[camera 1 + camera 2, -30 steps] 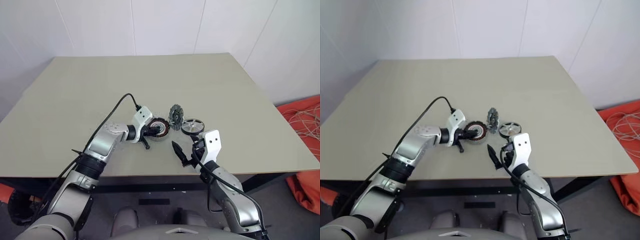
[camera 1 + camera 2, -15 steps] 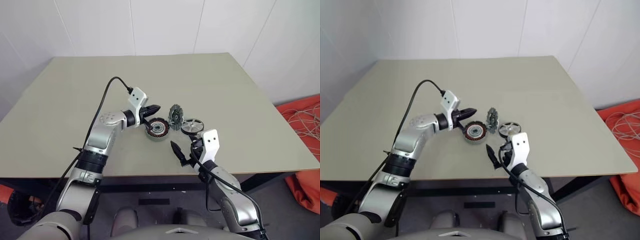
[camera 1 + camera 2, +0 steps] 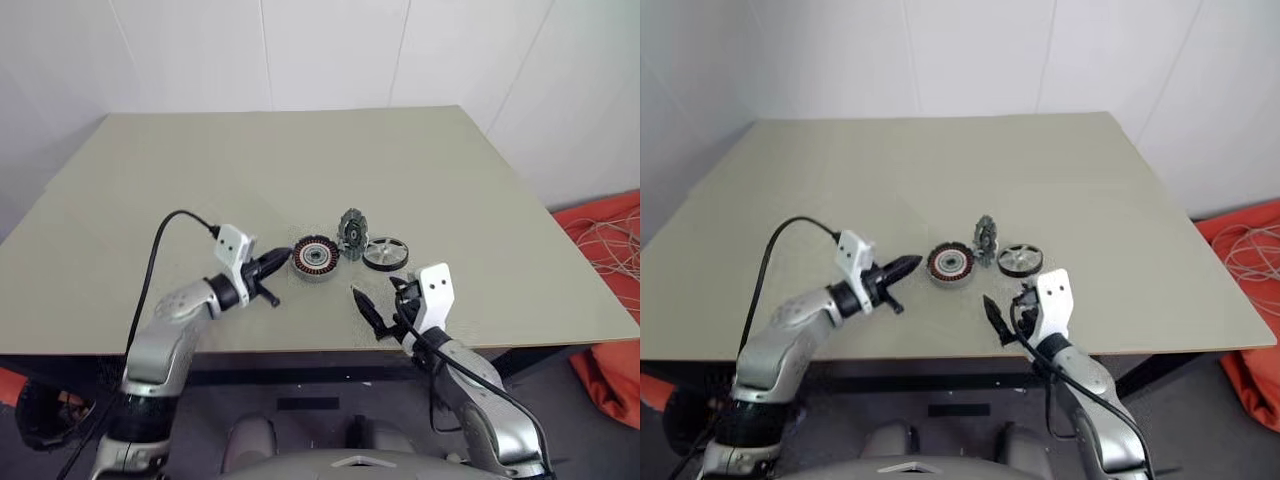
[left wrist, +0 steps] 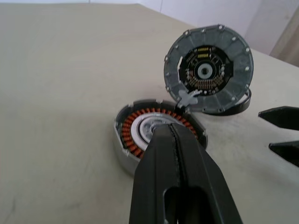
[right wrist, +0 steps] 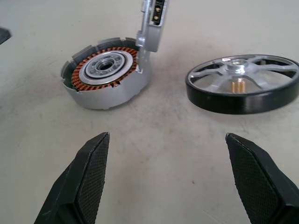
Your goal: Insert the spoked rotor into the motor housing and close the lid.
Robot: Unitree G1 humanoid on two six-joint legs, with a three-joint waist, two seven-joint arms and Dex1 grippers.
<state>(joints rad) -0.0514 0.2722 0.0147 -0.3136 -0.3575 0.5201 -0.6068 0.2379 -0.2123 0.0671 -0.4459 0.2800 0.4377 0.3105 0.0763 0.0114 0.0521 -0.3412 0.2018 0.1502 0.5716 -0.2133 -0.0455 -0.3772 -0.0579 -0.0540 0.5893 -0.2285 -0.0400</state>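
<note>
Motor housing [image 3: 315,258] sits on the pale worktop [image 3: 200,170] just below the middle of the left eye view, its ring of coppery-red windings facing up around a silver centre, with nothing set inside it. Right beside it, toward the right of the frame, the grey lid [image 3: 351,229] stands on edge, tilted up rather than lying flat; in the right wrist view its lower edge [image 5: 150,28] meets the housing's rim [image 5: 105,74], and in the left wrist view its dark inner face with a small central ring [image 4: 208,67] is turned toward the camera. The spoked rotor [image 3: 386,253] lies flat on the worktop just to the right of the lid, black rim outside, silver spokes and hub up, a small brass-coloured piece visible under the hub in the right wrist view [image 5: 243,84]. The left claw [image 3: 274,265] is clenched with nothing in it, its tip pointing at the housing from the left and close to it, apart from it. The right claw [image 3: 382,312] is released, spread wide and empty, hovering near the front edge of the worktop, below the rotor in the frame and clear of all three parts.
</note>
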